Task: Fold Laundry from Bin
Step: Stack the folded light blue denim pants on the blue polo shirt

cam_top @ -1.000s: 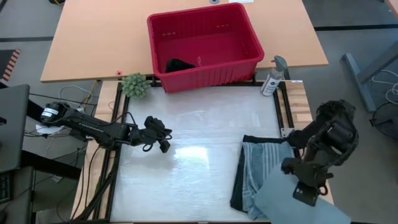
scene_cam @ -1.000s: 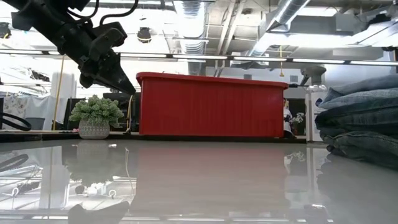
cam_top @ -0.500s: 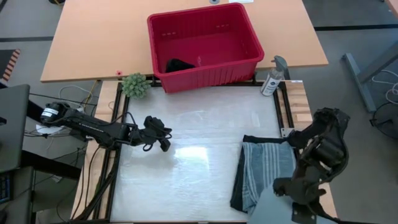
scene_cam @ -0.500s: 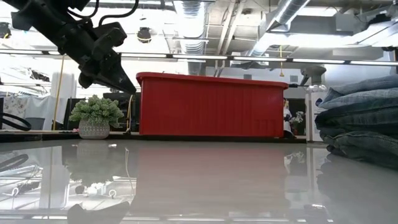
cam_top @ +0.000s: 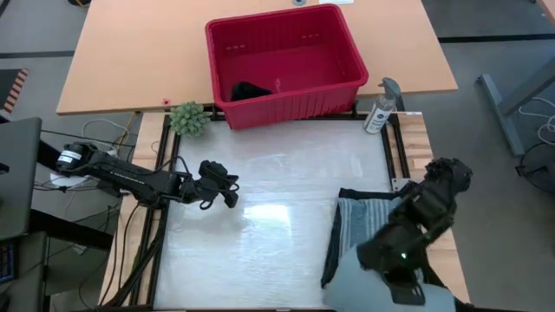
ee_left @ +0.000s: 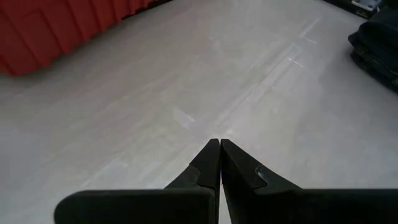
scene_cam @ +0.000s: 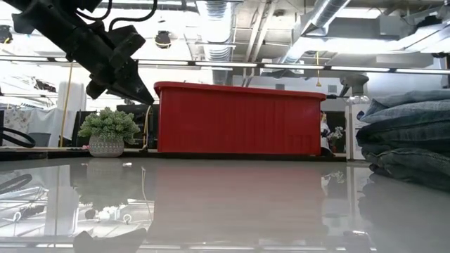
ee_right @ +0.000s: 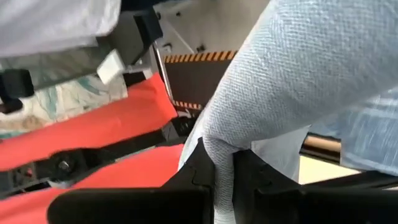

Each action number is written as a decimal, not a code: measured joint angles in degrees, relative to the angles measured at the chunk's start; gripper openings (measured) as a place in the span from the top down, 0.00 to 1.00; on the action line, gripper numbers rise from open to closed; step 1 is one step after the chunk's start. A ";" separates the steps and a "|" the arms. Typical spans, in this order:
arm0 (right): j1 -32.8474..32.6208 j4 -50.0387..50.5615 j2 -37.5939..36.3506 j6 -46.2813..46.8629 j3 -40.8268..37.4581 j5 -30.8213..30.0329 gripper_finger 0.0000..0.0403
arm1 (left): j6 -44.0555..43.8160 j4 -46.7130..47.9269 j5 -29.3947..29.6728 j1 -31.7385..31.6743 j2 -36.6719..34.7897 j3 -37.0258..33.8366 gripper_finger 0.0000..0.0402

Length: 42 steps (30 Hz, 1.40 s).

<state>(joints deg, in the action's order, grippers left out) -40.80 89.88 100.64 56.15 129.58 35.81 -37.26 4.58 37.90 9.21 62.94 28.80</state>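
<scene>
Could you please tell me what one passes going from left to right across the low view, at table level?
Left gripper hanging above the table → small potted plant → red bin → spray bottle → stack of folded laundry at the right edge.

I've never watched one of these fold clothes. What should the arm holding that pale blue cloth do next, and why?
Probably carry it inward over the folded pile: the right gripper is shut on the light blue garment, which hangs at the table's near edge.

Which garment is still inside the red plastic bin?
The small black item, lying alone on the floor of the red plastic bin; the striped shirt and other pieces are stacked on the table's right side.
</scene>
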 joint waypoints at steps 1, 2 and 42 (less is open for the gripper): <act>0.71 -0.05 -0.13 -0.18 0.00 -0.02 0.89 | -0.01 -0.01 -0.07 0.00 0.00 0.00 1.00; 0.90 -0.16 -0.17 -0.41 0.12 -0.17 0.89 | -0.02 -0.02 -0.10 0.00 0.00 0.00 1.00; 4.58 -0.03 -16.64 -33.78 -25.39 -4.78 0.89 | 3.67 1.16 2.36 -0.04 0.00 0.00 1.00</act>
<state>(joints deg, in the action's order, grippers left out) -36.22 89.84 84.00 22.37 104.19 31.03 -33.58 5.74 40.26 9.17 62.94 28.80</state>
